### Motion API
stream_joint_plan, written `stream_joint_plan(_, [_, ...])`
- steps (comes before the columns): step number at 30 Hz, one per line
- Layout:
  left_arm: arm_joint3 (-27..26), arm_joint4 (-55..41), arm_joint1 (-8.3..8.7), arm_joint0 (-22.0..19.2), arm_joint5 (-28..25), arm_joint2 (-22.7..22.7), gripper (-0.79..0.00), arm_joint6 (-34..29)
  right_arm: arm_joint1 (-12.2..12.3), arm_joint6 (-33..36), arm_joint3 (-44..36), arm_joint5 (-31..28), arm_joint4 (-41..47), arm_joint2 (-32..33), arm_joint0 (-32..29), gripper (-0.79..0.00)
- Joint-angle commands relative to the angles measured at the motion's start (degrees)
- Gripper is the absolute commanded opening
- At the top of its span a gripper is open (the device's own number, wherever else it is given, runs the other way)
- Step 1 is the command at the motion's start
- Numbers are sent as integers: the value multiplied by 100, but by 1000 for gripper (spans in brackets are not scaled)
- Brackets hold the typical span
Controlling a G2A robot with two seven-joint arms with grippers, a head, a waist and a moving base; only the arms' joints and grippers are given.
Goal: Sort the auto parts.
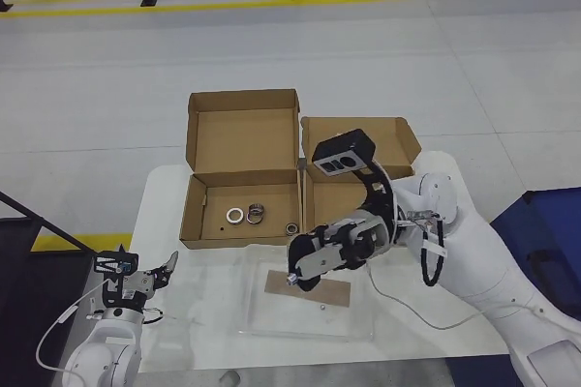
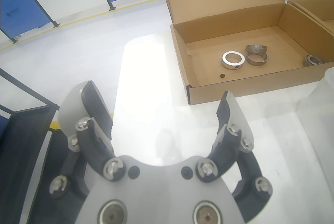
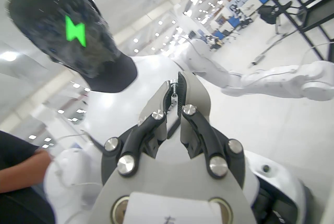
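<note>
Pressure matters most here, since the right jaws are pinching a small threaded part [image 3: 173, 94] only at their very tips, with one end of it standing just proud of the pads. The hold looks shallow, so it should be kept firm and the wrist turned slowly, or the part may pivot and slip out. In the top view the part [image 1: 290, 280] hangs over the clear tray [image 1: 271, 324], above the left end of the brown strip [image 1: 315, 289] lying in it. Just beyond, on the far side, stand two open boxes. The left box [image 1: 196, 208] holds a silver ring [image 2: 233, 60], two dark rings [image 2: 257, 54], a bearing [image 2: 312, 60] and a small dark screw [image 2: 222, 75]. The right box [image 1: 405, 131] is largely hidden by the arm, so its contents cannot be told. Judging by the task, the part is bound for one of these boxes. It should be carried high enough to clear the near wall, then lowered close to the floor of the box before letting go, as such a small round piece would likely bounce or roll. The left jaws, spread wide and empty, hover over the near left edge of the desk [image 1: 165, 193], well apart from the carry path.
</note>
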Motion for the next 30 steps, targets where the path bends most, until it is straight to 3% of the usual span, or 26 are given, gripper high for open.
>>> stream_joint_plan(1, [0, 0, 0, 0, 0, 0, 0, 0, -45, -188, -52, -326, -637, 4, 128, -785])
stream_joint_plan(8, [0, 0, 0, 0, 0, 0, 0, 0, -50, -1083, -629, -1222, -2504, 374, 142, -785])
stream_joint_plan(14, [0, 0, 0, 0, 0, 0, 0, 0, 50, -1683, -1048, -1822, -3048, 552, -137, -785])
stream_joint_plan(17, [0, 0, 0, 0, 0, 0, 0, 0, 61, -1446, -944, -1585, -1909, 348, -211, -785])
stream_joint_plan(23, [0, 0, 0, 0, 0, 0, 0, 0, -64, -145, -588, -283, 1138, 38, -46, -785])
stream_joint_plan(30, [0, 0, 0, 0, 0, 0, 0, 0, -274, 266, -548, 550, 2478, -204, -161, -785])
